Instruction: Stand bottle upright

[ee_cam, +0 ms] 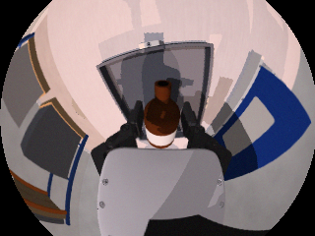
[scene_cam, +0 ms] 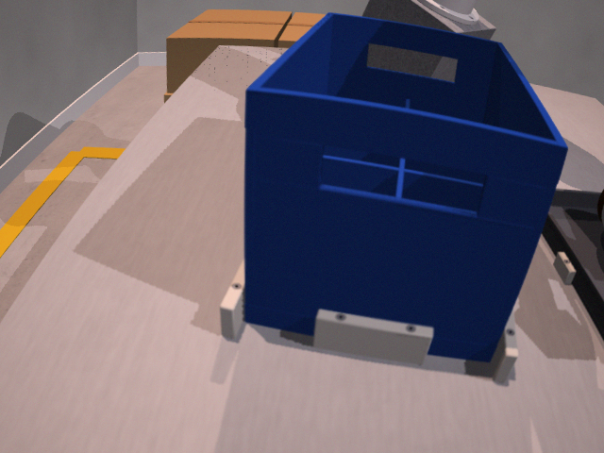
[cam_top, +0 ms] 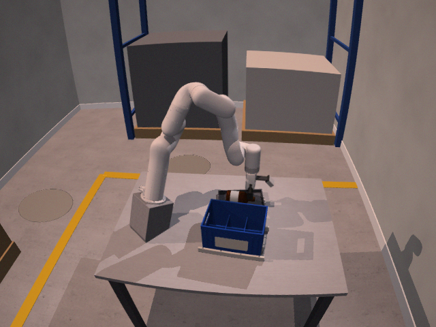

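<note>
Glossy brown glass-like bottle (ee_cam: 160, 113), matt blue plastic crate (cam_top: 234, 225), smooth dark tray (ee_cam: 122, 77), wood-grain table (cam_top: 299, 267)

Worktop and what sits on it

The pale worktop (cam_top: 302, 267) carries a blue crate (cam_top: 234, 225) near its centre, held in by light stop blocks (scene_cam: 373, 336) screwed down around its foot. At the crate's 12 o'clock, just behind it, lies a dark tray (cam_top: 258, 193). At the crate's 9 o'clock stands the arm's grey pedestal (cam_top: 140, 225), close to the worktop's left edge.
</note>
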Available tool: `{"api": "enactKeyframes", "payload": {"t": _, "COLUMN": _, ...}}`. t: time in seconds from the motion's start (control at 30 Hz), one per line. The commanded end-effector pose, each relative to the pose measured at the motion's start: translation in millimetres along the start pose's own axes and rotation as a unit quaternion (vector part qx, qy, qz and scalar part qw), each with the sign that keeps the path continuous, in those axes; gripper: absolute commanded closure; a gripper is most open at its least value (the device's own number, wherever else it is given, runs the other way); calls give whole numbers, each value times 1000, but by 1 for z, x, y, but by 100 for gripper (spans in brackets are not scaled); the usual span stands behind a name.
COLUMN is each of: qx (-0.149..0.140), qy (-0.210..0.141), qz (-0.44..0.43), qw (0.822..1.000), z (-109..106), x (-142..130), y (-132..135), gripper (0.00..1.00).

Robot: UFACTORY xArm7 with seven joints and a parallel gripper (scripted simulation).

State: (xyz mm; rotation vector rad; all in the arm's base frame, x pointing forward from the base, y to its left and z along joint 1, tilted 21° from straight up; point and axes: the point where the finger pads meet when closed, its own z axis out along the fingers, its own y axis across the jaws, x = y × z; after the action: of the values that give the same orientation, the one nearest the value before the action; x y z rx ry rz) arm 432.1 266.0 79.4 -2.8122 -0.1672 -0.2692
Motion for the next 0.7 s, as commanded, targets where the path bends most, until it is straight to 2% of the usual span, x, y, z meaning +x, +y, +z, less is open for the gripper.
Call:
{"api": "enactKeyframes", "payload": {"t": 0.0, "qx": 0, "qy": 2, "qz": 0, "qw": 1000, "z": -1, "x": 2, "y": 0, "gripper": 35}}
{"api": "enactKeyframes", "payload": {"t": 0.67, "qx": 0, "qy": 2, "qz": 0, "qw": 1000, "z": 2, "x": 2, "y": 0, "gripper": 35}}
